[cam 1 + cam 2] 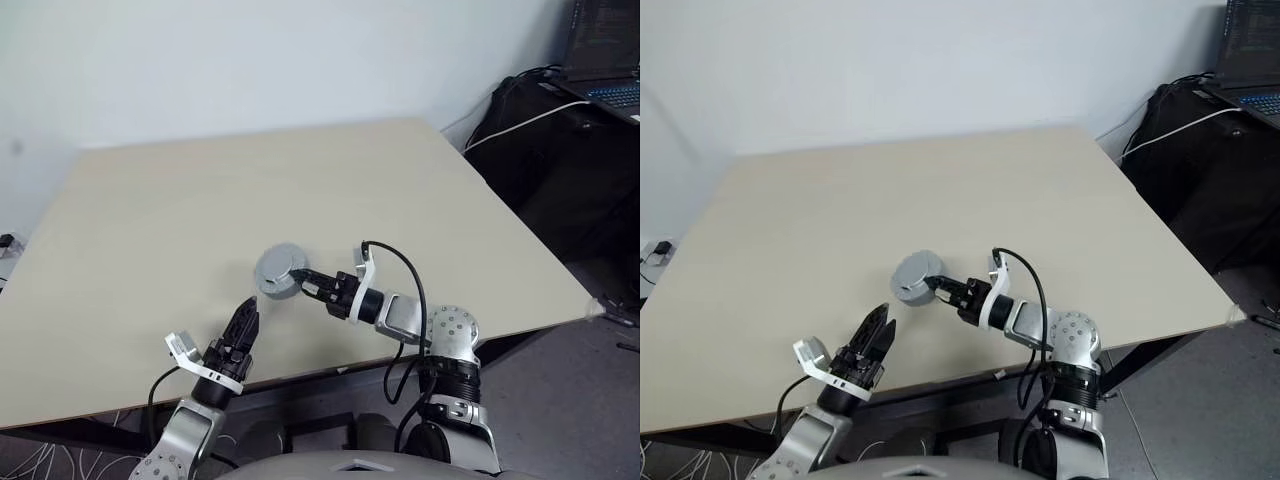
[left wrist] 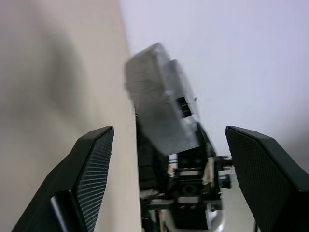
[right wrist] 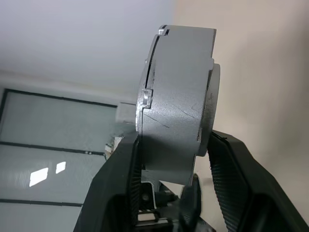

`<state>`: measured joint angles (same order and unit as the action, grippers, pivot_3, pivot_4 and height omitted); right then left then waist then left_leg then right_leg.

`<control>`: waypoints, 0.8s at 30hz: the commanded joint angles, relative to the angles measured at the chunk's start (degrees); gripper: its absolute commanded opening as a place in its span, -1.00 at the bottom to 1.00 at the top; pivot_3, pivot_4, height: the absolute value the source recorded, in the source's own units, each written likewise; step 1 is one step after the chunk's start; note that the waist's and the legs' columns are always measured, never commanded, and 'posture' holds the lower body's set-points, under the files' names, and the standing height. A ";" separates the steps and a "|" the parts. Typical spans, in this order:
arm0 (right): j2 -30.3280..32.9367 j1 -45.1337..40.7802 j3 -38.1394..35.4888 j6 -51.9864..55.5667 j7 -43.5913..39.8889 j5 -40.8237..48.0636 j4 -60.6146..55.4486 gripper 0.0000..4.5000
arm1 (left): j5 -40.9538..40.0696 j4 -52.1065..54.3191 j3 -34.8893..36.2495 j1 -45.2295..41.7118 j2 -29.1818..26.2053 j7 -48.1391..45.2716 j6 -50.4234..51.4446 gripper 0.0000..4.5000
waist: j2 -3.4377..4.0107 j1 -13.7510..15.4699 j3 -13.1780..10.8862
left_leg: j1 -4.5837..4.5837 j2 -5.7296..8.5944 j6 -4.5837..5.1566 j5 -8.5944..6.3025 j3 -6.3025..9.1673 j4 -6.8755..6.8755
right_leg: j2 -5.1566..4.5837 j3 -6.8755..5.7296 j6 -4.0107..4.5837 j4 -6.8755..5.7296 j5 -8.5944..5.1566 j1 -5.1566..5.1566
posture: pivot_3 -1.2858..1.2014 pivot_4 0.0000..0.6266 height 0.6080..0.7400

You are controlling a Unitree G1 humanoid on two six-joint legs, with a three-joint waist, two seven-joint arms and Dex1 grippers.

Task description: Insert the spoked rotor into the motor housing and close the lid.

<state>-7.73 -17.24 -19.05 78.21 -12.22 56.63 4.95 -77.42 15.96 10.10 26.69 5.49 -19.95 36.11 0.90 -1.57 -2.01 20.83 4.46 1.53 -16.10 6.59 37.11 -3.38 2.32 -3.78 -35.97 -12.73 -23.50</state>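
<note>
A pale bench (image 1: 300,180) fills the scene. Near its front edge, the right pincer (image 1: 303,281) grips a closed grey motor housing (image 1: 279,270), lid (image 3: 145,104) on, held roughly flat above the bench. The left pincer (image 1: 247,318) hovers nearer and to the left, jaws wide and empty.

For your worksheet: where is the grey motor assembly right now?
In the head views, the grey motor assembly is gripped in the right hand above the table, near its front edge.

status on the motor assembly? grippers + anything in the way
Right gripper clamped on closed grey motor assembly, held above table. Left gripper open, empty, just short of it. Nothing in the way.
</note>
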 commanded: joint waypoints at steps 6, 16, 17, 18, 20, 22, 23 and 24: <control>-2.88 2.46 4.29 2.37 -2.68 3.01 0.82 -0.23 | -2.83 0.09 -2.19 -1.14 4.12 -0.25 -2.61 0.73 | 0.00 0.00 0.00 | 0.01 0.00 0.01 0.00 -0.04 0.03 | 0.01 0.04 0.01 -0.02 0.00 0.04 | 0.03 -1.00 1.00; -3.28 2.81 3.27 -0.06 -3.28 3.85 0.16 -0.23 | -3.98 0.42 -3.51 -0.39 3.57 0.49 -3.65 0.73 | -0.01 0.02 0.00 | -0.02 -0.02 0.03 0.01 -0.07 0.13 | 0.04 0.05 -0.01 -0.01 -0.01 0.07 | 0.03 -1.00 1.00; -3.26 2.93 3.19 -0.31 -3.66 4.17 -0.03 -0.23 | -4.46 0.42 -3.64 -0.12 3.59 0.79 -3.52 0.73 | -0.01 0.02 0.00 | -0.02 -0.02 0.03 0.01 -0.07 0.13 | 0.05 0.06 -0.01 -0.01 0.00 0.08 | 0.03 -1.00 1.00; -3.24 3.06 3.19 -0.63 -3.92 4.38 -0.27 -0.23 | -4.91 0.42 -3.79 0.17 3.57 1.22 -3.34 0.73 | -0.01 0.02 0.00 | -0.02 -0.02 0.03 0.01 -0.07 0.13 | 0.04 0.06 -0.01 -0.01 0.00 0.08 | 0.03 -1.00 1.00; -3.19 3.18 3.07 -1.15 -4.05 4.66 -0.49 -0.23 | -5.31 0.68 -4.22 0.80 3.50 1.54 -3.35 0.73 | -0.01 0.03 0.00 | -0.02 -0.02 0.04 0.01 -0.08 0.13 | 0.04 0.07 -0.01 -0.01 0.00 0.08 | 0.03 -1.00 1.00; -3.05 3.19 3.17 -1.45 -3.74 4.71 -0.36 -0.23 | -5.35 0.96 -4.47 1.04 3.52 1.64 -3.57 0.73 | 0.00 0.02 0.01 | -0.03 -0.02 0.03 0.01 -0.07 0.13 | 0.05 0.06 -0.01 -0.02 0.00 0.08 | 0.03 -1.00 1.00; -3.00 3.21 3.29 -1.57 -3.70 4.75 -0.32 -0.23 | -5.37 1.02 -4.50 1.07 3.57 1.68 -3.64 0.73 | 0.00 0.02 0.01 | -0.03 -0.02 0.03 0.01 -0.07 0.13 | 0.05 0.06 -0.01 -0.02 -0.01 0.08 | 0.03 -1.00 1.00; -3.02 3.28 3.42 -1.73 -3.80 4.88 -0.47 -0.23 | -5.43 1.04 -4.49 1.09 3.61 1.70 -3.66 0.73 | 0.00 0.03 0.01 | -0.03 -0.03 0.04 0.01 -0.08 0.14 | 0.06 0.07 -0.01 -0.01 -0.01 0.08 | 0.03 -1.00 1.00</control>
<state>-6.20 -15.08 -16.95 77.51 -14.02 58.39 6.77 -81.69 15.41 6.80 28.27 6.18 -18.15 32.77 0.89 -1.54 -2.01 20.80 4.43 1.56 -16.08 6.50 37.25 -3.33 2.39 -3.79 -35.98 -12.73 -23.41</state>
